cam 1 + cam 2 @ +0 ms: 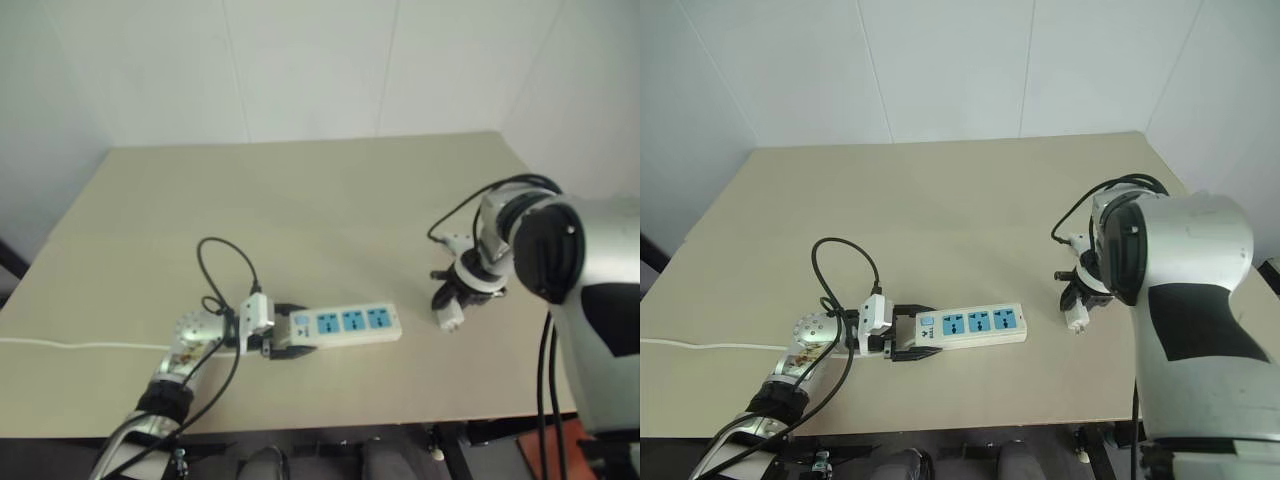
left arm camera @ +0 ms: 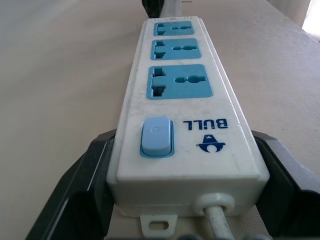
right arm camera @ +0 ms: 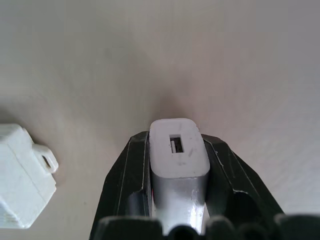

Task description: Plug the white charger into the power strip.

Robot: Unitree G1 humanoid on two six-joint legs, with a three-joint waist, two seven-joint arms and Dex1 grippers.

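Both claws engaged, arms low over the bench

Left claw (image 1: 908, 345) lies level, black fingers (image 2: 75, 192) spread along both sides of the power strip (image 1: 975, 325); right claw (image 1: 455, 300) points steeply down, fingers pinched on the white charger (image 3: 177, 150).

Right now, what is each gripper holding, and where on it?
Right gripper pinches the white charger by its sides. Left gripper brackets the power strip at its switch end.
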